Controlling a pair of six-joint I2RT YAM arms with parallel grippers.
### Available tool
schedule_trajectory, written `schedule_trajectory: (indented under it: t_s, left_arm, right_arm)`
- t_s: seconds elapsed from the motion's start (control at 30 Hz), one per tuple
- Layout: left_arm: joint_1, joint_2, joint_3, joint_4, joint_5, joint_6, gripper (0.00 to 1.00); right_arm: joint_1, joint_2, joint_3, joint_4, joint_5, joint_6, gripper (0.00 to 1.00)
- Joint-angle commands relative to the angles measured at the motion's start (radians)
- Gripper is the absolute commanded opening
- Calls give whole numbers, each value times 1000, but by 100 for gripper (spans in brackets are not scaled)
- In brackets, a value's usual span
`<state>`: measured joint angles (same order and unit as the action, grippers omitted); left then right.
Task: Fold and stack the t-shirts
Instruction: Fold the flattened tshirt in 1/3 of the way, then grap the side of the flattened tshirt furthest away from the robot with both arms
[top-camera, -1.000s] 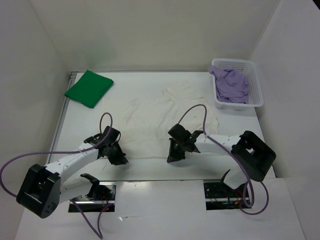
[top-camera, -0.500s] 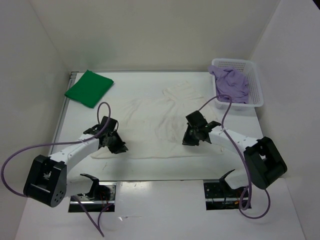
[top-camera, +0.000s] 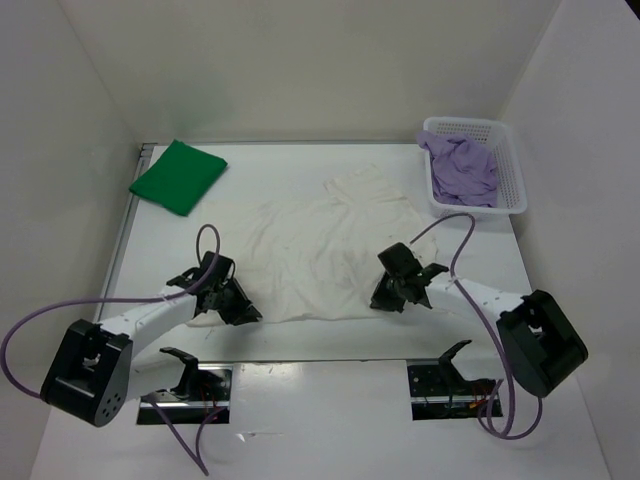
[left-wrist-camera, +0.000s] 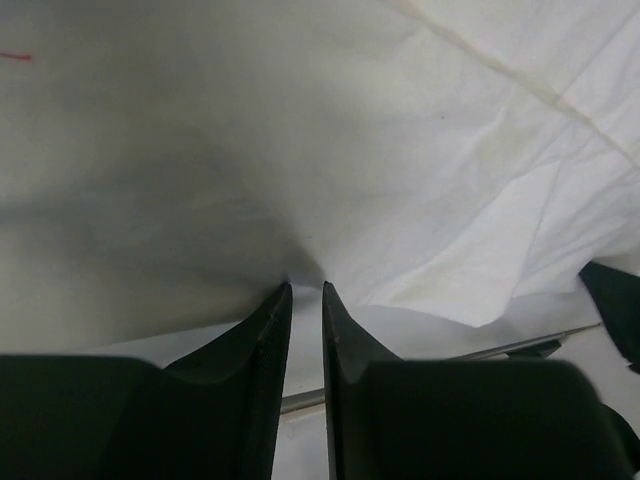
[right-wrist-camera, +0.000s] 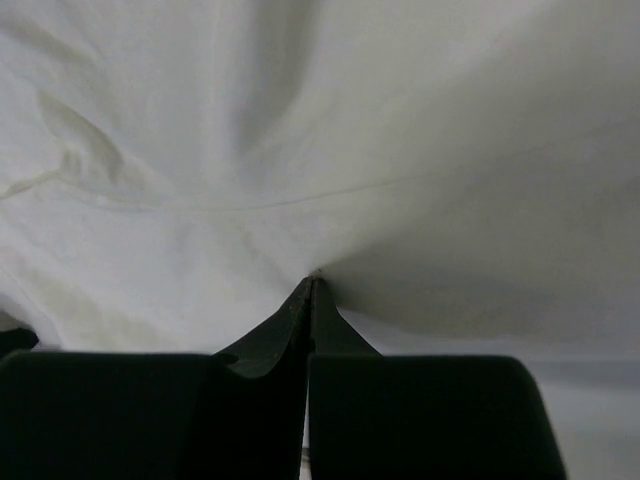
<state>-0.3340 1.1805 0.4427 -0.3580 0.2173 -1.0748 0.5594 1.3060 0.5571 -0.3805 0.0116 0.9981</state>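
Observation:
The white t-shirt (top-camera: 320, 250) lies spread across the middle of the table, its hem toward me. My left gripper (top-camera: 243, 312) sits on the hem, well in from its left corner. In the left wrist view its jaws (left-wrist-camera: 305, 290) are nearly together, and the cloth (left-wrist-camera: 300, 150) puckers at their tips. My right gripper (top-camera: 383, 300) holds the hem well in from its right corner. Its jaws (right-wrist-camera: 312, 282) are pressed together on a pinch of cloth (right-wrist-camera: 300, 120). The green t-shirt (top-camera: 178, 175) lies folded at the back left. The lavender t-shirt (top-camera: 462, 168) is bunched in the basket.
The white lattice basket (top-camera: 512, 180) stands at the back right, close to the right wall. White walls close in the table on three sides. A metal strip (top-camera: 125, 240) runs along the table's left edge. Purple cables loop above both arms.
Both grippers carried the hem away from me, then drew it back toward the near edge. The white t-shirt now lies smoother. The right jaws closed fully.

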Motion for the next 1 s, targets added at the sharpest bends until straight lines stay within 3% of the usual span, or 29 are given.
schedule_trajectory:
  t_s: [0.0,0.07,0.17,0.3,0.33,0.47,0.53,0.6,0.7,0.8,0.87,0.93,0.97]
  left_arm:
    - [-22,-22,-71,-130,-4,-54,27]
    - [-40,-32,-81,-130,-1,-65,27]
    - [-40,-33,26,-235,-53,-24,25]
    - [-30,37,383,-326,-202,131,25]
    - [-30,66,489,-326,-228,148,25]
    - [96,138,580,-173,-207,237,27]
    - [223,219,599,-116,-182,275,27]
    - [295,284,652,-39,-203,308,20]
    - [329,437,732,30,-321,348,12]
    - [345,558,792,70,-397,369,12]
    - [359,612,855,79,-430,369,17]
    - [381,675,887,90,-452,378,34]
    - [382,694,921,90,-467,378,38]
  right_arm:
    - [59,-74,-100,-69,-68,103,0]
    - [94,-126,-146,-83,-88,154,0]
    - [94,-279,-157,-147,-107,178,0]
    - [-10,-333,-30,-170,-136,87,9]
    - [-63,-324,1,-170,-145,58,10]
    - [-139,-220,150,-137,-157,-102,17]
    - [-150,-127,243,-111,-157,-203,10]
    - [-150,-61,321,-78,-170,-254,0]
    - [-150,54,404,-43,-162,-320,0]
    - [-150,139,469,-11,-183,-349,0]
    - [-150,190,506,3,-196,-374,0]
    - [-150,219,527,23,-196,-384,1]
    - [-159,228,527,23,-196,-385,3]
